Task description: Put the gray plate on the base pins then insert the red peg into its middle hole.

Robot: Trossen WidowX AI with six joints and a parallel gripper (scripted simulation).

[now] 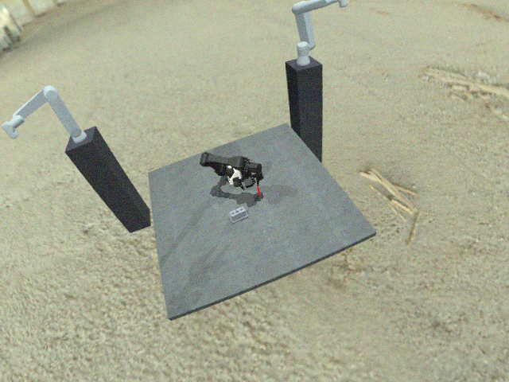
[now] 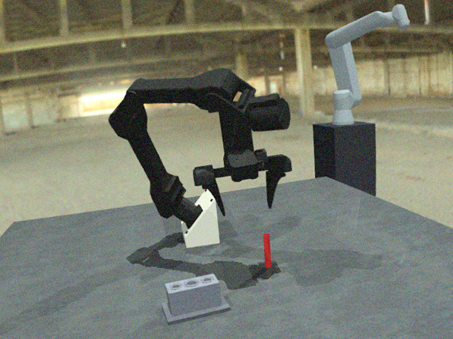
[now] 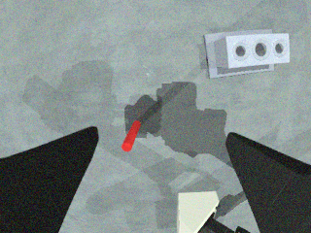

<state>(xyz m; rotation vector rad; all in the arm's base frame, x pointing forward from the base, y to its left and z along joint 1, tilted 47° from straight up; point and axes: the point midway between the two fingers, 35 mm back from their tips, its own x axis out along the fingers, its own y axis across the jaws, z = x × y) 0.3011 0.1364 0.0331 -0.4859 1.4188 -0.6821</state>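
Observation:
The gray plate [image 1: 239, 216] [image 2: 193, 299] [image 3: 251, 58] is a thick block with three holes in its top. It sits over the base [image 2: 198, 312] [image 3: 211, 44], whose thin rim shows around its foot; it looks level. I cannot make out the pins clearly. The red peg [image 1: 258, 191] [image 2: 267, 251] [image 3: 131, 137] stands upright on the table, apart from the plate. My gripper [image 1: 250, 187] [image 2: 246, 211] [image 3: 163, 136] is open and empty, above the table. In the wrist view the peg shows between the fingers, nearer the left one.
The white wedge-shaped mount [image 2: 206, 229] [image 3: 194, 211] of my arm stands behind the plate. The gray table [image 1: 262, 255] [image 2: 329, 306] carries everything. Two pale arms [image 1: 61, 111] [image 1: 305, 30] stand on dark pillars [image 1: 108, 181] [image 1: 306, 103] outside the table.

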